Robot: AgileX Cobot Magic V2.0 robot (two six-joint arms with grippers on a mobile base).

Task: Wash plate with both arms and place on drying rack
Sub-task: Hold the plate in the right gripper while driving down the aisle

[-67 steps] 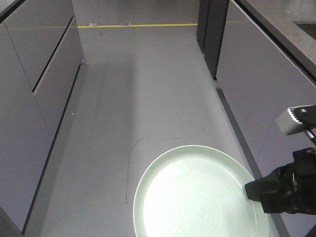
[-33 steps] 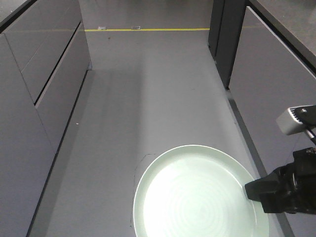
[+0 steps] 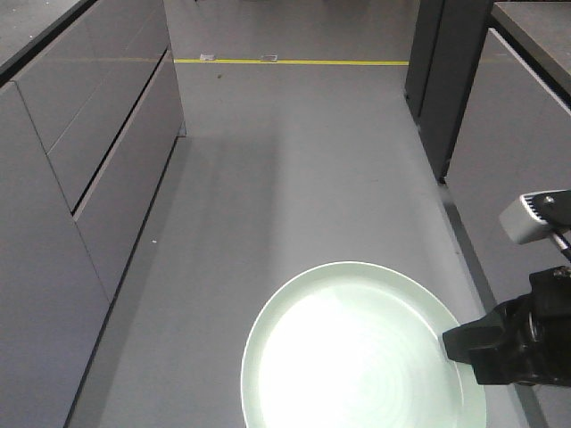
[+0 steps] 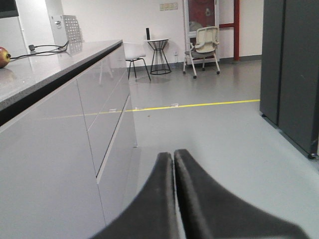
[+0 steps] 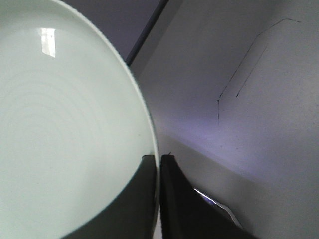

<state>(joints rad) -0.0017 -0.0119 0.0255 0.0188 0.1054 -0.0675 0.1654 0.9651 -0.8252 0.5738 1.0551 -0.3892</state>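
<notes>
The pale mint-green plate (image 3: 357,357) hangs face-up above the grey floor at the bottom of the front view. It also fills the left of the right wrist view (image 5: 65,124). My right gripper (image 3: 459,343) is shut on the plate's right rim; in the right wrist view the right gripper (image 5: 158,162) has its two black fingers pinching the rim edge. A light grey boxy module (image 3: 533,217) sits on the right arm. My left gripper (image 4: 173,157) is shut and empty, pointing down the aisle. The drying rack is far off at the end of the counter, at the top left of the left wrist view.
Grey cabinet fronts (image 3: 80,196) line the left of the aisle, with a grey countertop (image 4: 45,69) above. Dark tall cabinets (image 3: 446,80) stand on the right. A yellow floor line (image 3: 285,61) crosses far ahead. A table and chairs (image 4: 202,45) stand in the distance.
The view has swung: cabinets, floor and yellow line have shifted right and down in the front view. The plate and right gripper stay in the same place in the view.
</notes>
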